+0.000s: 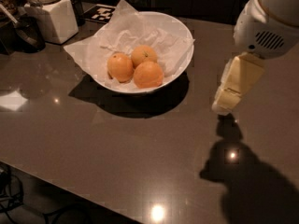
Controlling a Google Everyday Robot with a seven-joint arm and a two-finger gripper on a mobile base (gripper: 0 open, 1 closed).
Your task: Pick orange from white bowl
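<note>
Three oranges [148, 74] clustered on crumpled paper [126, 27] inside white bowl [180, 26], dark table [93, 139]. Gripper [225, 105] hangs right of bowl, apart from it; it is empty, but whether it is open cannot be told

The surface [117, 148] reads as a dark, polished slab, smooth and glossy, throwing back bright lamp spots. On it, the white bowl [186, 41] has a slick, glazed-looking shine along its rim. Inside, the paper [86, 50] lining is thin and crumpled, matt white, creased all over. The oranges [148, 74] show matt peel with hardly any shine. Back left, the square white jar [58, 22] looks smooth and glazed, like ceramic. To the right of the bowl, above the surface, the end effector [224, 105] is pale cream with a matt plastic look. The arm housing [273, 13] over it is smooth white plastic with a slotted vent.
</note>
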